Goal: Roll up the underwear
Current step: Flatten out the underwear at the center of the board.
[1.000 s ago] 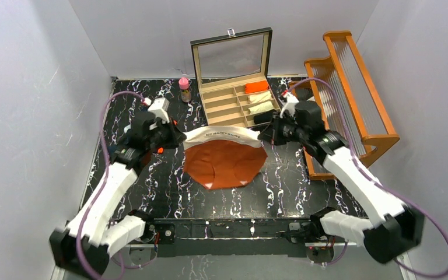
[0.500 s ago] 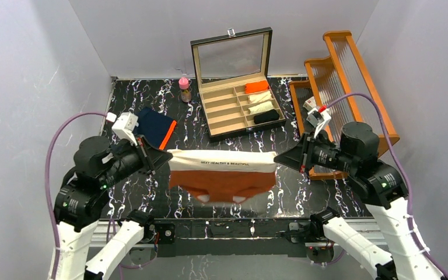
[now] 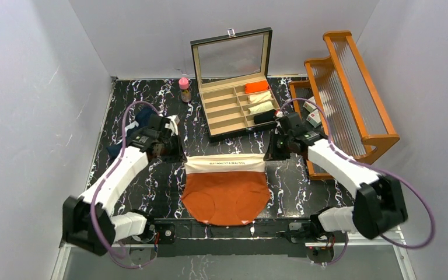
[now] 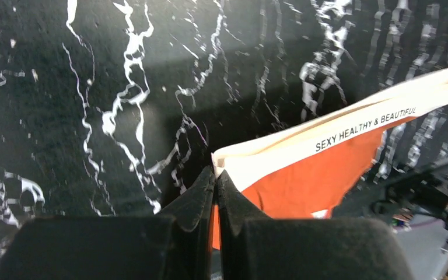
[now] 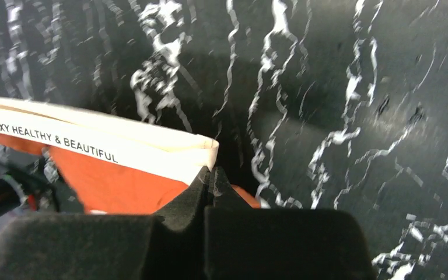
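A black, white-veined surface (image 3: 291, 186) fills the middle of the frame between pale walls, with an open box (image 3: 239, 102) at upper centre and a wooden rack (image 3: 350, 87) at upper right. The orange pair (image 3: 226, 195) is spread in the lower centre. Its white waistband (image 3: 224, 164) is stretched straight across the frame, and the body fans out below it toward the bottom edge of the surface. The left claw (image 3: 178, 156) is pinched together on the waistband's left corner, and the right claw (image 3: 268, 154) is pinched on the right corner. Both wrist views show the fingers closed on cloth with a shadow beneath, so the band seems to be held just off the surface, though I cannot tell for sure. The navy pair (image 3: 143, 115) lies at upper left, mostly hidden behind the left arm. The step in hand looks like laying the garment out flat, and no rolling has begun. The next move calls for lowering both corners together while keeping the band taut, so the cloth settles without creases. The claws should let go only once the band lies down. The hem sits close to the bottom edge and could slide off.
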{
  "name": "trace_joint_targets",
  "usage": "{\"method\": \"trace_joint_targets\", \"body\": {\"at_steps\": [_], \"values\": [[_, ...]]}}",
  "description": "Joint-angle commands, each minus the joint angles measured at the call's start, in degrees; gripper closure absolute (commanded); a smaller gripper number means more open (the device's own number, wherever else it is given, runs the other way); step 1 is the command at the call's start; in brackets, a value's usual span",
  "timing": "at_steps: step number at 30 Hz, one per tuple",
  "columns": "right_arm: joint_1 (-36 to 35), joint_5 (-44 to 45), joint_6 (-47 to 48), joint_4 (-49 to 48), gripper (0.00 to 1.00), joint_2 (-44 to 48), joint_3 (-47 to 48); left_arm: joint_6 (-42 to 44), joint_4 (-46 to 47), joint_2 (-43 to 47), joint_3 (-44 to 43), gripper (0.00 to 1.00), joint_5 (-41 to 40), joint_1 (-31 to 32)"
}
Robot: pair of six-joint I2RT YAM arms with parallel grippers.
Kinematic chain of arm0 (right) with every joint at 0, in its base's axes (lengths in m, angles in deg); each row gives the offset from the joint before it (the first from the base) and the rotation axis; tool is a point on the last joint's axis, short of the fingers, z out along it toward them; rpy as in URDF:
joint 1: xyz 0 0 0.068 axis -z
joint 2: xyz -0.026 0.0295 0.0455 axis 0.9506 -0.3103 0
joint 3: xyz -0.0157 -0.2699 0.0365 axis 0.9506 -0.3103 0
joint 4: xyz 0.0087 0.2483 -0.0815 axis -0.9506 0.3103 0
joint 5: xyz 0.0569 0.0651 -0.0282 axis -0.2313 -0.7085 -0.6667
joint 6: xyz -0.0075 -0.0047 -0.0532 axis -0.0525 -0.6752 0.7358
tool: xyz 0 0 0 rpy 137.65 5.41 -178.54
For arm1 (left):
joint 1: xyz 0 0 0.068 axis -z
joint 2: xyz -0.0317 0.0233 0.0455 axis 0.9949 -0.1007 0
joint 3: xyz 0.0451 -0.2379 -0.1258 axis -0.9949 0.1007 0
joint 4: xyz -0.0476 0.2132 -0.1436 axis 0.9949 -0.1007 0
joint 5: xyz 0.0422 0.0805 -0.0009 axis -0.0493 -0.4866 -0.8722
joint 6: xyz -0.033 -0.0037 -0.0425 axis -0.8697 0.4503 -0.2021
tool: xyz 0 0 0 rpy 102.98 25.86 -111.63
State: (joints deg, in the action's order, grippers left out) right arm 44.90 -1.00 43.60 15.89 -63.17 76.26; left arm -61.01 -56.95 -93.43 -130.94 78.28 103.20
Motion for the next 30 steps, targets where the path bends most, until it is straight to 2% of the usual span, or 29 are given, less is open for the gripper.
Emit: {"method": "trace_joint_targets", "body": {"at_steps": [1,7,15,18,20,22,23,24,25,26,30], "values": [[0.11,8.73,3.40,-13.51,0.99,-8.44,3.05,2.79,13.46,-6.51,1.04,1.00,-4.27,0.28],[0.17,11.93,5.66,-13.92,0.99,-22.46,9.99,6.23,18.17,-17.67,-1.49,1.00,-8.85,0.27],[0.33,15.67,6.96,-13.83,0.99,-29.87,16.21,8.26,23.10,-25.67,-3.87,1.00,-11.68,0.27],[0.41,17.96,7.23,-12.63,0.91,-31.83,18.83,9.92,22.52,-29.33,-6.57,0.93,-11.88,0.27],[0.46,19.28,7.71,-11.87,0.90,-32.58,20.66,10.67,21.85,-31.72,-8.02,0.89,-14.57,0.27],[0.54,20.17,8.45,-11.46,0.87,-33.28,22.44,11.67,21.31,-33.11,-9.42,0.78,-15.93,0.27],[0.56,20.60,8.62,-10.40,0.84,-33.62,23.60,12.01,20.73,-33.58,-10.16,0.68,-16.97,0.28],[0.56,21.06,8.73,-9.03,0.75,-33.88,24.95,12.26,20.14,-33.76,-10.99,0.54,-18.16,0.21],[0.57,21.40,8.76,-7.45,0.64,-34.05,26.23,12.51,19.28,-33.65,-11.62,0.45,-19.19,0.20],[0.57,21.66,8.82,-6.25,0.58,-33.93,27.11,12.67,18.36,-33.29,-12.23,0.42,-20.04,0.18],[0.60,21.40,9.34,-5.67,0.44,-29.17,25.63,11.40,17.00,-27.38,-10.85,0.32,-21.25,0.18]]}}
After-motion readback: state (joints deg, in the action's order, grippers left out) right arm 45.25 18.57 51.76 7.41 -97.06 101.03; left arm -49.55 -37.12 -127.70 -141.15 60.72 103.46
